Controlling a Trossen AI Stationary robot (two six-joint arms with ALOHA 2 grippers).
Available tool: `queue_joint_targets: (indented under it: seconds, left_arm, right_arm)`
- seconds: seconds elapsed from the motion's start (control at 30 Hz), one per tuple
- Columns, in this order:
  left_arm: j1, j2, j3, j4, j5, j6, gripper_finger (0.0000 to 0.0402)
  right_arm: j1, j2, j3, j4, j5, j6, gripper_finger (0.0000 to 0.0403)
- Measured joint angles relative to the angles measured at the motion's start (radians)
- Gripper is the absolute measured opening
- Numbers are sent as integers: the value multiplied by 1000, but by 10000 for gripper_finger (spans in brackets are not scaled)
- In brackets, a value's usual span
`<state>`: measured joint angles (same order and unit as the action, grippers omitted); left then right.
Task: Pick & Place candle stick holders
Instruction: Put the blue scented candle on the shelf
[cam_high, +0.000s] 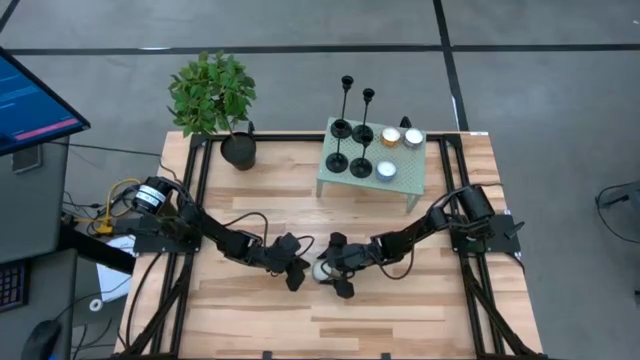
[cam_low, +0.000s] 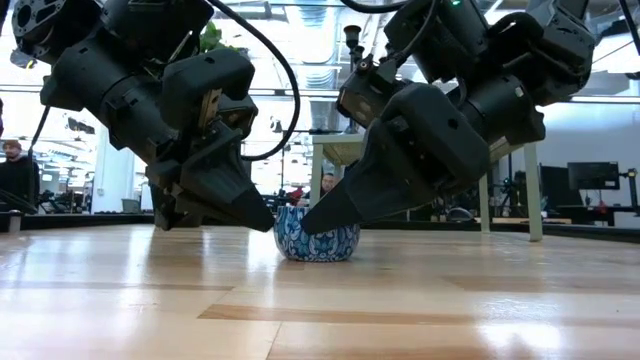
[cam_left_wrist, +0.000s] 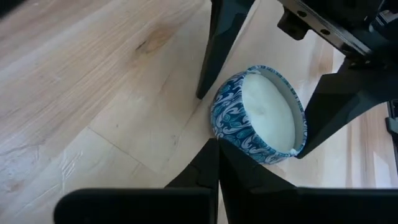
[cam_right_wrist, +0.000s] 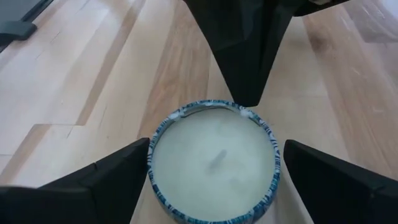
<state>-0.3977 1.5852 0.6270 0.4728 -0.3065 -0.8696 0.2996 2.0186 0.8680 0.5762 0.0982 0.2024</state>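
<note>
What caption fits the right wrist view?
Open right gripper straddling a blue-patterned candle tin on the wooden table, shut left gripper at its far rim.

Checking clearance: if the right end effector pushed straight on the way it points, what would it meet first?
The blue-patterned candle tin, sitting between the open right end effector fingers; just beyond, the shut left end effector.

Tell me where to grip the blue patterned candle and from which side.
Grip the candle across its round side wall, coming from above. It sits upright and low on the table, and the right hand already straddles it, open.
</note>
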Motion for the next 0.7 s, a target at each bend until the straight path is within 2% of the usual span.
queue_joint_targets:
  seconds: [0.2,0.43,0.7]
  left_arm:
    - [0,0,0,3,0,-4,4]
    - [0,0,0,8,0,-11,4]
    - [0,0,0,7,0,-11,4]
  right_arm:
    - [13,62,12,53,8,3,352]
    - [18,79,56,26,19,0,346]
    - [14,79,82,-35,9,-11,286]
